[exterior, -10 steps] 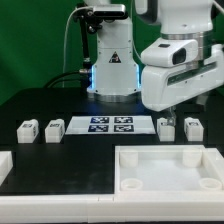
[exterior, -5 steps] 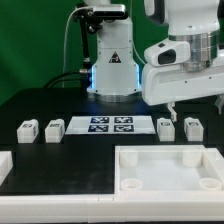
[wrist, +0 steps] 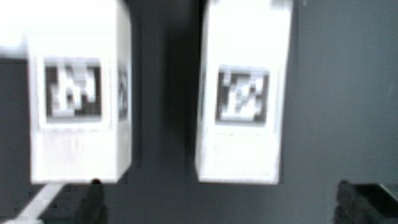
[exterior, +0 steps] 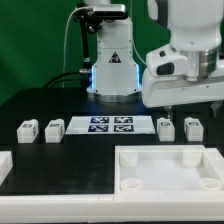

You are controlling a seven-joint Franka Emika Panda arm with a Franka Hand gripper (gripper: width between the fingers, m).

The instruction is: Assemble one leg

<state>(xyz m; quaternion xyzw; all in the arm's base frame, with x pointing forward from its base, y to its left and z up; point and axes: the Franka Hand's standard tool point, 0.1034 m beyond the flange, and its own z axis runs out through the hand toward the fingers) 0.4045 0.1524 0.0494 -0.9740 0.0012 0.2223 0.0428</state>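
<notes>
fingers (wrist: pixel 71 200) — spread wide, holding nothing, poised over the surface (exterior: pixel 50 105).
leg (wrist: pixel 246 90) — lying below, about midway between the fingers, untouched, tag toward the wrist camera.
second leg (wrist: pixel 80 90) — just beside it, in line with one finger.
marker board (exterior: pixel 110 124) — on the surface, off to one side of the fingers.

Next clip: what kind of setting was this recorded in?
Most likely a robotics lab bench. A green backdrop hangs behind a black table, a marker board lies on it, and small tagged white legs are laid out in a row on either side of the board.
</notes>
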